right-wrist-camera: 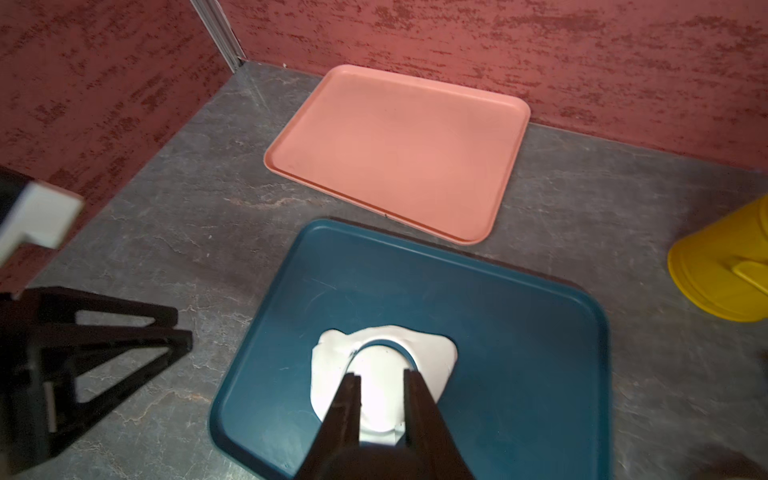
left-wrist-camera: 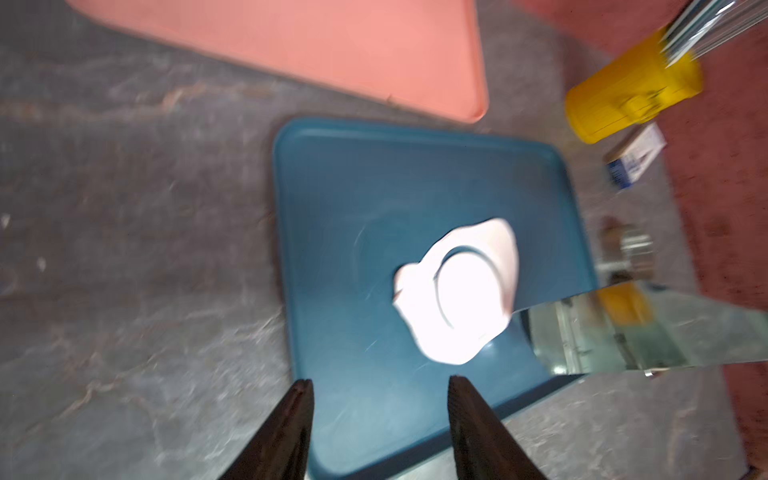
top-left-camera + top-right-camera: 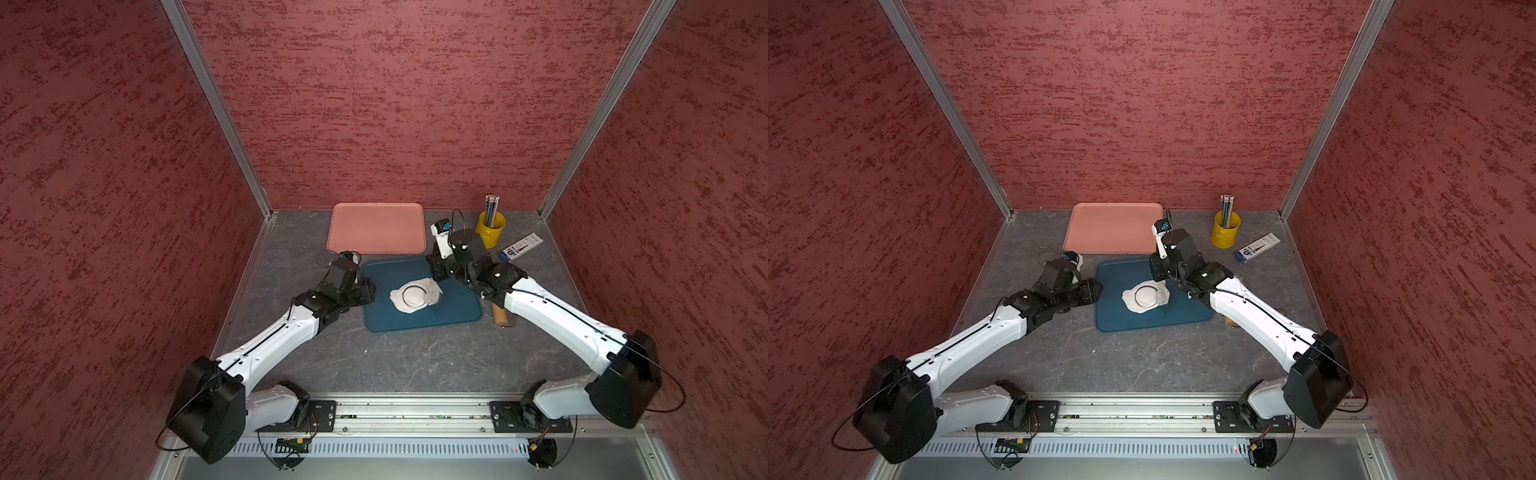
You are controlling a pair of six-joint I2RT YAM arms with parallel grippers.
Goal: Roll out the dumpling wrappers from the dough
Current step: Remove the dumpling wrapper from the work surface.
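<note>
A flattened white sheet of dough (image 3: 399, 305) (image 1: 332, 374) lies on the blue tray (image 3: 457, 307) (image 1: 519, 332). A round dumpling wrapper (image 3: 414, 296) (image 2: 465, 291) (image 1: 380, 361) sits in it, set off by a thin ring-shaped cut. My right gripper (image 3: 434, 282) (image 1: 382, 374) hangs over the dough's far right edge with its jaws narrow. It looks shut on a shiny metal blade (image 2: 623, 328), whose tip touches the dough's edge. My left gripper (image 3: 372, 291) (image 2: 380, 384) stands open and holds nothing, well above the table at the tray's left edge.
A bare pink tray (image 3: 376, 228) (image 1: 395, 149) lies behind the blue one, against the back wall. At the back right stand a yellow cup (image 3: 490, 230) of pencils and a small box (image 3: 519, 246). A wooden rolling pin (image 3: 500, 318) lies partly under my right arm.
</note>
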